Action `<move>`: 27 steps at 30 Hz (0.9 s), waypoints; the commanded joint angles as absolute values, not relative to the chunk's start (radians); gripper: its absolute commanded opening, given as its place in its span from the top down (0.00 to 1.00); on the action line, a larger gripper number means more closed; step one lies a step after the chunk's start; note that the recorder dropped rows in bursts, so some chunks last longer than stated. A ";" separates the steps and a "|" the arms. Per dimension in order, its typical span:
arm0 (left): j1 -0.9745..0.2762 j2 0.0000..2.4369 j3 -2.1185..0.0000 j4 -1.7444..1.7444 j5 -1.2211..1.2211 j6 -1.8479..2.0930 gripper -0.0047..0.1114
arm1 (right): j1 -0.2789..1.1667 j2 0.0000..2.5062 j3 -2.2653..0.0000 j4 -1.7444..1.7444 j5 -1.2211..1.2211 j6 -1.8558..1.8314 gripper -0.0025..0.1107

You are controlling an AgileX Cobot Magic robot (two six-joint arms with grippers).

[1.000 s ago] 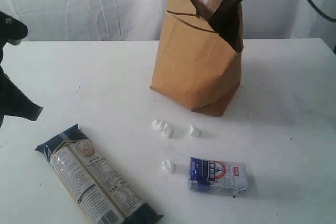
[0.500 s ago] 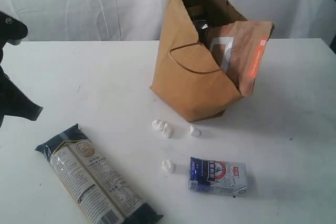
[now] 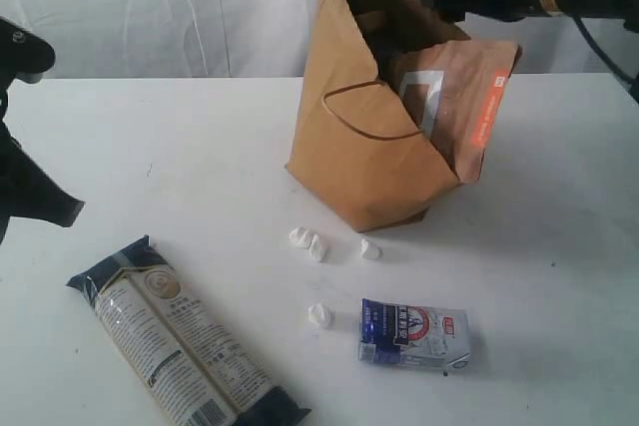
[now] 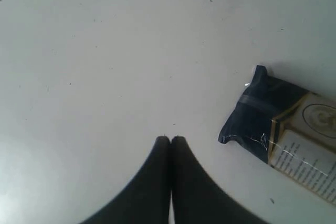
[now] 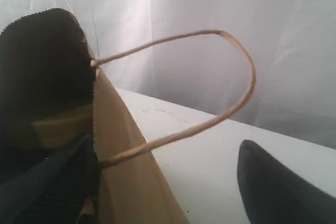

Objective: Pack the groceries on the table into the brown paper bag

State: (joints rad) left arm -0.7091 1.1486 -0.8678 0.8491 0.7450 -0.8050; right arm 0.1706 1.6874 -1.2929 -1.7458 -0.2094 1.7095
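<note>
**Pouch (image 3: 454,107) half out of bag (image 3: 364,147)**

Nearest, the noodle pack (image 3: 185,341) and carton (image 3: 413,334) lie flat on the table (image 3: 180,147), crumbs (image 3: 318,246) just beyond. Left claw (image 4: 170,140) — shut tight, empty — hovers by the pack's end. Farther, the pouch leans from the bag's mouth; right claw (image 5: 163,148) gapes by its handle (image 5: 210,77), holding nothing.

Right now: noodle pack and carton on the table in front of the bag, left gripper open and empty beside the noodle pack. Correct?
Not quite. The left gripper is shut, not open: the left wrist view shows its fingertips pressed together, empty, beside the noodle pack. The rest stands: noodle pack and carton lie on the table in front of the bag.
</note>
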 commanded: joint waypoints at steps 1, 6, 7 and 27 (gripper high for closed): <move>-0.710 1.140 -0.861 0.837 0.734 -0.811 0.96 | 0.169 1.749 -1.283 -1.744 -0.239 1.704 0.38; -0.710 1.140 -0.861 0.835 0.731 -0.811 0.96 | 0.169 1.829 -1.283 -1.744 -0.238 1.704 0.53; -0.710 1.140 -0.861 0.833 0.731 -0.811 0.96 | 0.169 1.833 -1.283 -1.744 -0.236 1.704 0.64; -0.710 1.140 -0.861 0.792 0.726 -0.811 0.96 | 0.169 1.967 -1.455 -1.744 -0.220 1.704 0.90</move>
State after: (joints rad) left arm -0.7091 1.1486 -0.8678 0.8005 0.7190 -0.8050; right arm 0.1706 1.9523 -1.4544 -1.7461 -0.2170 1.7055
